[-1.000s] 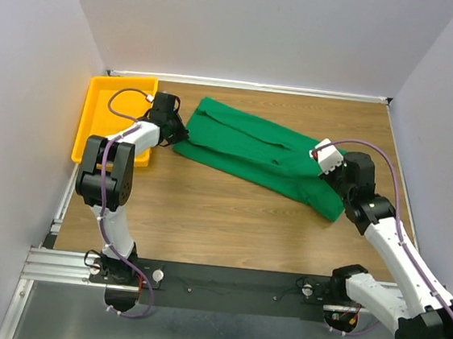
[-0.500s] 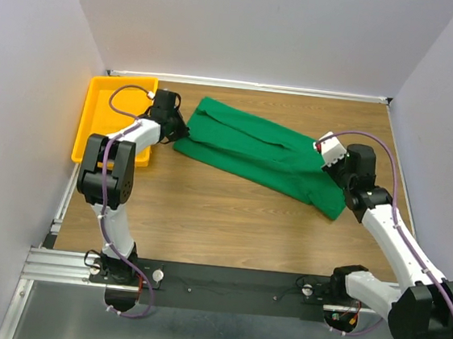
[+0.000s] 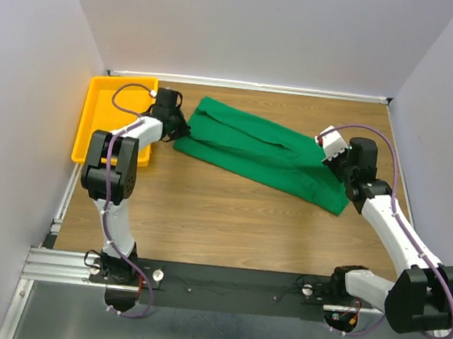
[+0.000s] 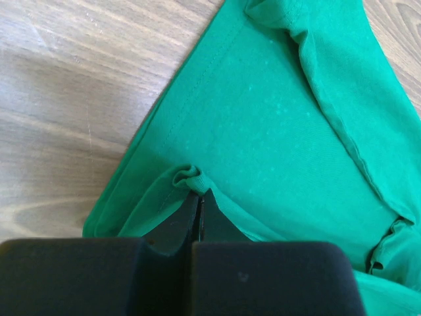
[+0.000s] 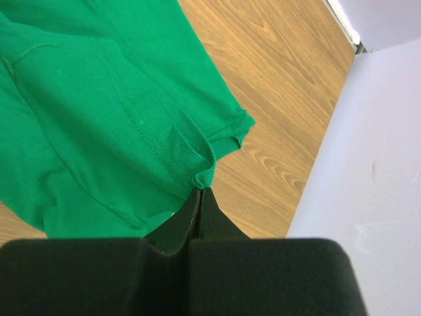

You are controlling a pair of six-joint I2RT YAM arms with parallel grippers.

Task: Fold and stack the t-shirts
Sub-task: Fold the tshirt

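**Two thin pinches on the green t-shirt (image 3: 261,153), either of which may slip**
The shirt lies partly folded, slanting across the far side of the table (image 3: 229,218), with its left end near the yellow tray (image 3: 101,132). The left gripper (image 4: 199,194) is clamped on a small pucker of cloth near the edge, and the right gripper (image 5: 199,191) is clamped on a hem corner. A hard or uneven pull could free either small bite of fabric, or drag the shirt askew and spoil its folds.
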